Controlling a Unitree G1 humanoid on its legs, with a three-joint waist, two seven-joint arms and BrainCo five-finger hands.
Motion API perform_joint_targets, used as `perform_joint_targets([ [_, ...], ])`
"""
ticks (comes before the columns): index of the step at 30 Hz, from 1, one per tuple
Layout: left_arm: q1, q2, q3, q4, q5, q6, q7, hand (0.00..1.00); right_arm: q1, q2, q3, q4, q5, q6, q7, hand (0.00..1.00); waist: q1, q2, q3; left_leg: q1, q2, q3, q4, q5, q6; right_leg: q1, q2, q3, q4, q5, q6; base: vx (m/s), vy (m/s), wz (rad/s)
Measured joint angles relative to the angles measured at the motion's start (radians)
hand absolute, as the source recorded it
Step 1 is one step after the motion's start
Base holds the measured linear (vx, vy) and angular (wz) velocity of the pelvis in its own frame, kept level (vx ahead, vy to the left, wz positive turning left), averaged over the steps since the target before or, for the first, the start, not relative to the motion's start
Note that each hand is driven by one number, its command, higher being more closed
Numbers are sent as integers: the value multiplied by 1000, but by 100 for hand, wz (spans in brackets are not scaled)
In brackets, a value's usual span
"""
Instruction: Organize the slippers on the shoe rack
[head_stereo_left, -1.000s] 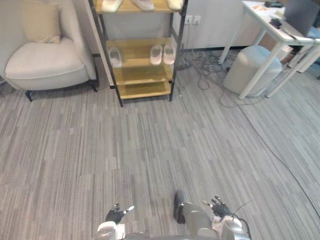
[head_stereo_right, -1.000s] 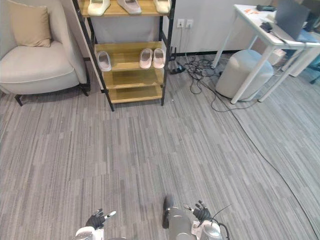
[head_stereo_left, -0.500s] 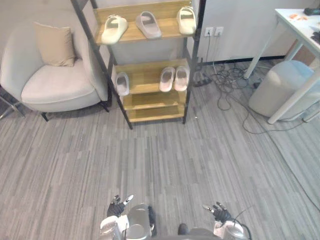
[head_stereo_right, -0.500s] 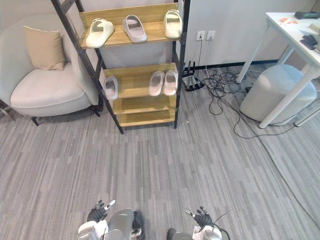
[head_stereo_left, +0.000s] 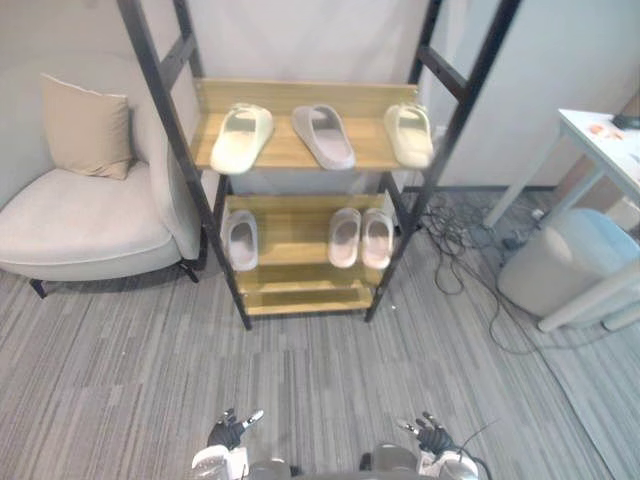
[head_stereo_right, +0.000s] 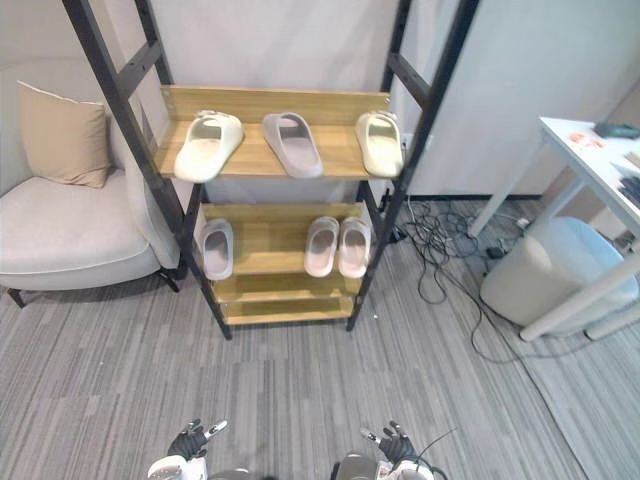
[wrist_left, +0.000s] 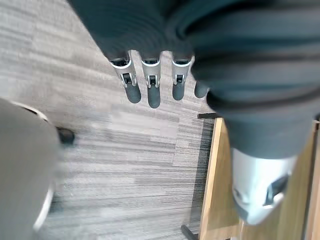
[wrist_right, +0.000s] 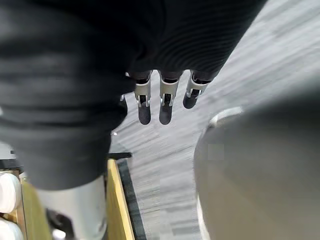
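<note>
The shoe rack (head_stereo_left: 300, 205) has a black frame and wooden shelves and stands ahead of me. Its upper shelf holds a cream slipper (head_stereo_left: 240, 137), a grey slipper (head_stereo_left: 322, 135) and another cream slipper (head_stereo_left: 408, 134). On the shelf below lie a single pale slipper (head_stereo_left: 241, 240) at the left and a pale pair (head_stereo_left: 361, 237) at the right. The lowest shelf (head_stereo_left: 300, 298) is bare. My left hand (head_stereo_left: 228, 432) and right hand (head_stereo_left: 432, 437) hang low over the carpet, well short of the rack. Both are open and hold nothing, with the fingers (wrist_left: 150, 80) and fingers (wrist_right: 165, 100) straight.
A pale armchair (head_stereo_left: 80, 220) with a beige cushion (head_stereo_left: 85, 125) stands left of the rack. At the right are a white table (head_stereo_left: 610, 150), a round grey pouf (head_stereo_left: 570, 265) and loose cables (head_stereo_left: 450, 240) on the floor. Grey carpet lies between me and the rack.
The whole picture has shifted: the camera has come closer and looks higher, so the rack appears larger and lower in view. Both hands stay low and open.
</note>
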Motion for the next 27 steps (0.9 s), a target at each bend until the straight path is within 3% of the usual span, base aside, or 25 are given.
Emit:
perform_joint_targets([
  [1, 10, 3, 3, -1, -1, 0, 1, 0, 3, 3, 1, 1, 0, 1, 0, 0, -1, -7, -3, 22, -2, -8, 2, -23, -27, 1, 20, 34, -122, 115, -18, 415, -107, 44],
  [2, 17, 5, 5, 0, 1, -1, 1, 0, 7, 6, 1, 1, 1, 0, -1, 0, -10, -17, -5, 50, -9, -23, 10, -45, -40, 9, 23, 57, -141, 234, -60, 556, -195, 53],
  [4, 17, -30, 21, 1, 18, -2, 0, 0, -8, -7, 0, -2, 5, 0, 0, 0, -15, 32, -17, 47, 39, -45, 82, -67, -50, 23, 48, 39, -95, 207, -88, 656, -235, 38],
  [6, 13, -58, 37, -6, 21, -3, -1, 0, -12, -23, 0, -1, 10, 1, 0, 0, -15, 66, -2, -12, 66, -38, 260, -67, -56, 80, 70, 28, -147, 185, -101, 566, -188, 16],
  [7, 10, -67, 64, -7, 21, -1, -2, 0, -9, -28, 0, -3, 18, 3, -3, 0, -18, 75, 3, -72, 88, -36, 421, -46, -88, 126, 81, 23, -184, 177, -108, 497, -141, 7],
  [8, 10, -66, 76, -16, 21, -1, -1, 0, -3, -28, -1, -4, 22, 7, -7, 0, -15, 74, 10, -138, 132, -16, 591, -47, -97, 187, 90, 21, -223, 168, -120, 564, -151, 4],
  [10, 11, -60, 82, -37, 25, -2, -1, 0, 11, -18, 0, -17, 23, 8, -11, 0, -15, 65, 20, -187, 195, 45, 726, -72, -97, 289, 97, 19, -283, 161, -129, 409, -80, 2],
  [12, 9, -56, 65, -44, 27, -3, 0, 0, 10, -15, 0, -22, 23, 10, -12, 0, -8, 56, 24, -234, 218, 72, 657, -96, -94, 351, 87, 34, -327, 156, -122, 296, 28, -12],
  [14, 5, -50, 38, -45, 30, -3, 1, 0, 5, -15, -1, -22, 23, 10, -13, 0, -1, 58, 23, -259, 207, 60, 451, -92, -100, 361, 67, 47, -332, 147, -105, 178, 134, -21],
  [16, 1, -47, 10, -36, 30, -3, 3, 0, 17, -25, -1, -20, 23, 10, -14, 0, -3, 73, 14, -263, 183, 1, 214, 28, -104, 363, 59, 53, -332, 133, -72, 140, 203, -10],
  [17, 1, -47, 4, -26, 29, -4, 3, 0, 25, -30, -1, -15, 22, 11, -16, 0, -1, 79, 9, -257, 178, -23, 184, 87, -135, 367, 61, 66, -331, 125, -57, 165, 229, -17],
  [18, -1, -27, -2, -18, 30, -4, 4, 0, 37, -17, -1, -15, 22, 12, -19, 0, 2, 50, -3, -211, 146, -4, 125, 98, -119, 382, 29, 78, -332, 116, -33, 145, 171, -17],
  [19, -1, -24, -5, -18, 30, -3, 4, 0, 38, -14, 0, -15, 21, 12, -19, 0, 2, 45, -6, -205, 142, -1, 114, 101, -115, 382, 25, 78, -332, 116, -30, 143, 153, -11],
  [21, 1, 1, -24, 9, 39, -3, 4, 0, 49, 13, 1, -13, 19, 11, -18, 0, 0, 7, -32, -131, 88, 28, -20, 151, -92, 384, -17, 96, -333, 104, -2, 130, 130, -11],
  [27, -4, 10, -68, 32, 60, -3, 4, 0, 48, 17, 2, -2, 20, 4, -22, 0, -7, 1, -41, -69, 39, 43, -107, 174, -73, 411, -56, 107, -342, 94, 26, 99, 119, -4],
])
